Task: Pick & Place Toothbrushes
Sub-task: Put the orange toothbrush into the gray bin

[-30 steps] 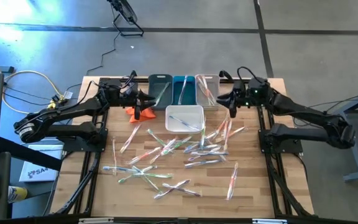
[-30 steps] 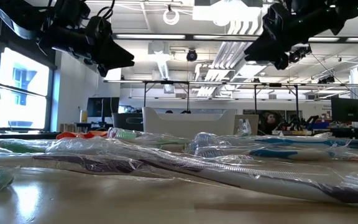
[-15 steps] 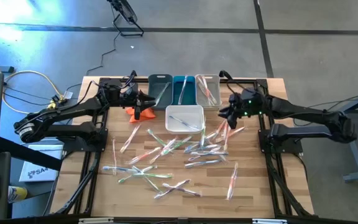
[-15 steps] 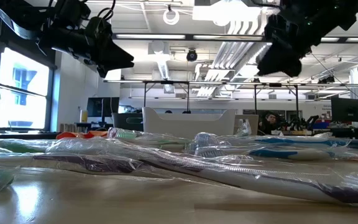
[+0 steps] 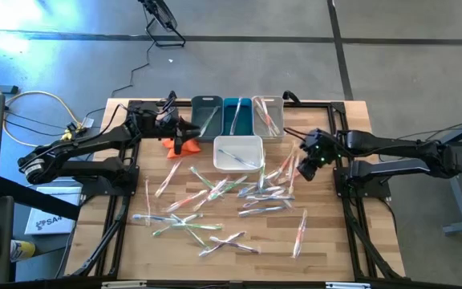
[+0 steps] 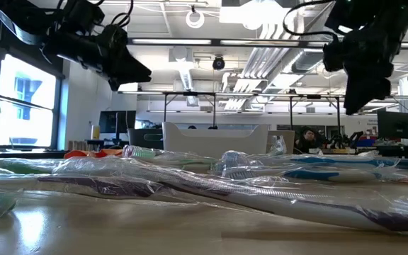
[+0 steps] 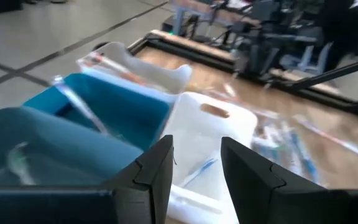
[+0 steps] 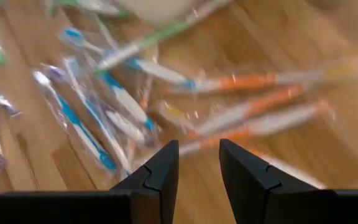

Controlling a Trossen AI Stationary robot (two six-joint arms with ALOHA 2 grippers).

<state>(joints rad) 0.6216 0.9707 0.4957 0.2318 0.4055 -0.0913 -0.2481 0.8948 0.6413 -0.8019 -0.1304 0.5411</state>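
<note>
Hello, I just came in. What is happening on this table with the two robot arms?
The robot is sorting wrapped toothbrushes from the table into bins. The right gripper hangs with open, empty jaws above the orange-handled toothbrushes at the right of the pile. The left gripper waits, also open and empty, beside the dark bin. Many toothbrushes lie loose on the wood; a few are in the blue bin, clear bin and white bin.

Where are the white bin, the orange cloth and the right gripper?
white bin (image 5: 220,144): high view, its left rim.
orange cloth (image 5: 171,146): high view, its left part.
right gripper (image 5: 301,169): high view, between its fingertips.
</note>
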